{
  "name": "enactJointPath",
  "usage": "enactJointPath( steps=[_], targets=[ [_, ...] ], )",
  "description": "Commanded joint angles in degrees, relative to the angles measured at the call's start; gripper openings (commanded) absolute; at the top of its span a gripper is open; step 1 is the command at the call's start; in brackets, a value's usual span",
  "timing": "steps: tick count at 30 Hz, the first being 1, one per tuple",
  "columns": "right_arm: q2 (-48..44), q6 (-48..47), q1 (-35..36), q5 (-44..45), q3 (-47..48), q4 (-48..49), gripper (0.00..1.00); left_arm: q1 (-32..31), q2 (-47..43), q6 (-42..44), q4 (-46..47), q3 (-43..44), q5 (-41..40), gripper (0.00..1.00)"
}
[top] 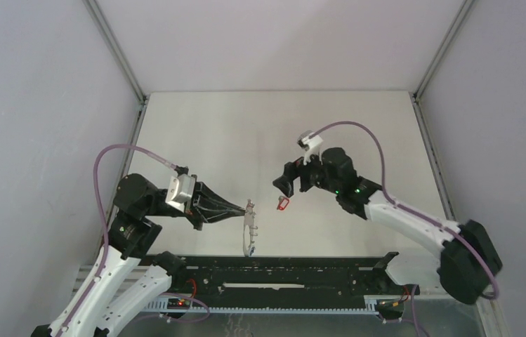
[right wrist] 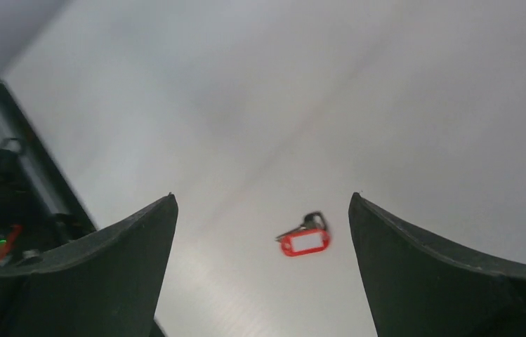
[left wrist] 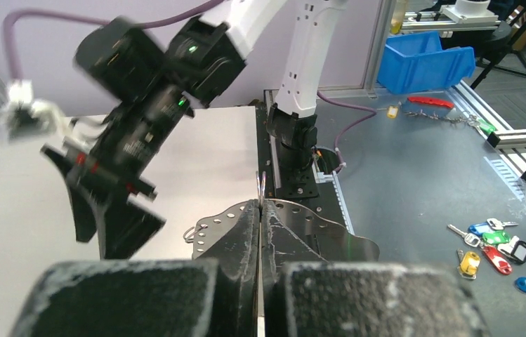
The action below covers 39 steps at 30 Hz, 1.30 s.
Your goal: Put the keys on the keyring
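Little crowds the white tabletop (top: 204, 140). A black rail (top: 281, 270) runs along its near edge, and nothing lies between the two claws except the red key (top: 283, 203).

The left claw (top: 244, 209) is pinched fully closed on the keyring (top: 249, 228), a flat grey metal plate with holes that reaches from the fingertips towards the rail. The right claw (top: 285, 186) hovers just beyond the red key with its jaws spread wide, holding nothing.

The left wrist view shows what the overhead one leaves out. Beside the tabletop on a grey surface lie a blue bin (left wrist: 428, 60) and a loose bunch of coloured key tags (left wrist: 498, 246) (well away from the work). Here the keyring shows as a wide plate beyond the pressed fingers.

The right wrist view frames the red key between its dark fingers (right wrist: 105, 274), lying flat on the tabletop. It has a red plastic tag with a pale window and a small dark metal piece at one end.
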Motion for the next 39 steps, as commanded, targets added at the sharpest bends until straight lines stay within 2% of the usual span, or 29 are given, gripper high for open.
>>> enactJointPath(
  steps=[1,3,5,6,9,11,15,17,20,21,23,31,39],
  targets=[
    [-6.9,10.6,-1.0,-8.0,-8.2,11.7,1.00,0.3,-0.7,-1.3,2.0,2.9,-0.5,0.00],
    [-5.0,9.8,-1.5,-11.9,-8.2,12.0,0.92,0.4,-0.6,-1.5,2.0,3.2,-0.7,0.00],
    [-4.9,8.7,-0.9,-8.9,-7.9,9.5,0.99,0.4,-0.7,-1.6,2.0,3.4,-0.7,0.00],
    [-5.3,7.9,0.0,-5.1,-8.7,9.0,1.00,0.4,-0.6,-1.7,2.0,3.3,-0.7,0.00],
    [-5.8,8.3,0.7,-2.9,-12.8,14.1,1.00,0.4,-0.7,-1.9,2.0,3.4,-1.2,0.00],
    [-6.4,9.4,2.1,1.7,-15.3,17.4,1.00,0.5,-0.8,-1.8,2.0,3.4,-1.3,0.00],
    [-1.7,6.1,2.8,3.8,-15.5,18.6,0.99,0.5,-0.6,-1.9,2.1,3.5,-1.4,0.00],
    [1.7,6.4,1.6,4.4,-14.2,17.8,0.85,0.6,-0.2,-1.8,3.6,3.7,-1.4,0.00],
    [5.4,6.7,0.6,4.8,-13.9,20.3,0.55,0.7,0.2,-1.8,3.7,4.0,-1.3,0.00],
    [6.2,6.3,0.9,5.8,-13.9,21.0,0.49,0.7,0.1,-1.8,3.7,4.1,-1.3,0.00],
    [7.6,5.1,1.9,7.3,-13.9,22.2,0.45,0.8,0.0,-1.9,3.5,4.3,-1.3,0.00],
    [11.9,2.8,2.4,8.8,-13.8,27.4,0.47,0.8,0.1,-2.4,3.7,4.3,-1.6,0.00],
    [16.4,1.4,1.5,7.4,-11.5,27.1,0.50,0.8,0.0,-3.5,4.7,4.4,-1.6,0.00]
  ],
)
